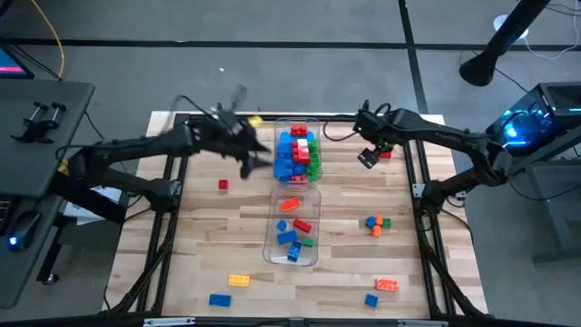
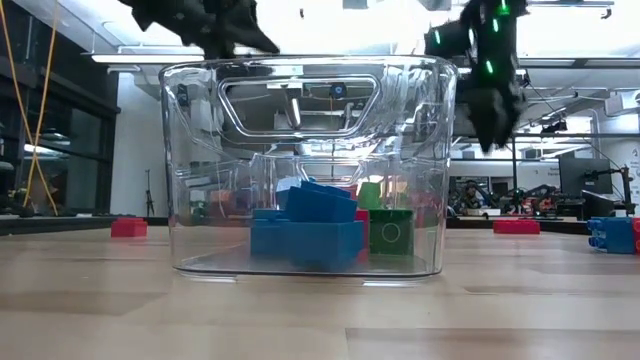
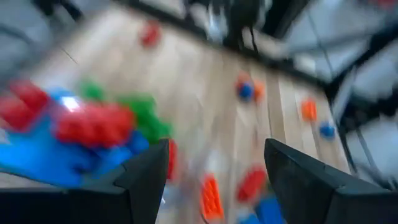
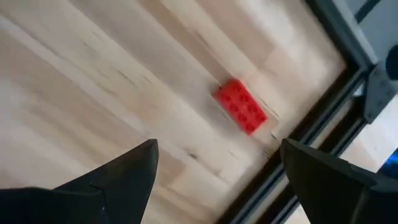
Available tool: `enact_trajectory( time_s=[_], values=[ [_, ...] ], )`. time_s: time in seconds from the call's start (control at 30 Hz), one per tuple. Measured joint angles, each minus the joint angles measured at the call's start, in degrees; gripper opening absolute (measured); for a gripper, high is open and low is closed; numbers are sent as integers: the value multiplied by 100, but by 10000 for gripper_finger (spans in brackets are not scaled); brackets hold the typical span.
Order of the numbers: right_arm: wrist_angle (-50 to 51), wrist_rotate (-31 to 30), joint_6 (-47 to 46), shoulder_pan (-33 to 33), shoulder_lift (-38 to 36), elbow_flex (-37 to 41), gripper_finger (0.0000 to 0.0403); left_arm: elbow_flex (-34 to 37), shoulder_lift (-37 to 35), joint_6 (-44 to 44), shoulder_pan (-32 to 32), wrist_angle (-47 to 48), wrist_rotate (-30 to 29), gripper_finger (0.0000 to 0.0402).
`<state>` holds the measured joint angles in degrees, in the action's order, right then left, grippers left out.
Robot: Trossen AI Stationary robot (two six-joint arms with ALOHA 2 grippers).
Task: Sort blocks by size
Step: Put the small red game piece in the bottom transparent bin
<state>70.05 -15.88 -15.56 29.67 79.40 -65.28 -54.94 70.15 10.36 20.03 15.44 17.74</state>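
Two clear bins stand one behind the other at mid-table. The far bin point(image 1: 298, 150) holds larger blue, red and green blocks point(image 3: 93, 124); the near bin point(image 1: 292, 232) holds smaller ones. My left gripper point(image 1: 257, 156) hangs open just left of the far bin, nothing between its fingers point(image 3: 217, 146). My right gripper point(image 1: 368, 159) is open and points down above the table, right of the far bin. A red block point(image 4: 240, 106) lies flat on the wood beyond its fingertips point(image 4: 217, 146), close to the frame rail.
Loose blocks lie on the wood: a red one point(image 1: 223, 185) at the left, yellow point(image 1: 239, 280) and blue point(image 1: 219, 300) near the front left, orange point(image 1: 387, 285) and blue point(image 1: 371, 300) at the front right, a small cluster point(image 1: 377, 223) right of the near bin.
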Motion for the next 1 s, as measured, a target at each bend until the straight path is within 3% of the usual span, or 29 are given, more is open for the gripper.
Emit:
enact_trajectory(
  time_s=[0.1, 0.23, 0.73, 0.87, 1.0],
  values=[
    [-633, 42, 869, 403, 85, 728, 334, -8, -379, 1, 472, -415, -24, 247],
    [-1018, -317, 1859, 693, 541, 1002, 334, -2, -578, 165, 766, -837, -20, 247],
    [-594, -808, 4060, 1577, 3305, -81, 332, 2, -437, 899, 540, -908, -11, 247],
    [-479, -738, 4238, 1705, 3610, -183, 308, 2, -437, 1008, 486, -909, -13, 247],
    [-425, -632, 4230, 1700, 3693, -171, 248, 2, -437, 1008, 488, -945, -27, 247]
  ],
)
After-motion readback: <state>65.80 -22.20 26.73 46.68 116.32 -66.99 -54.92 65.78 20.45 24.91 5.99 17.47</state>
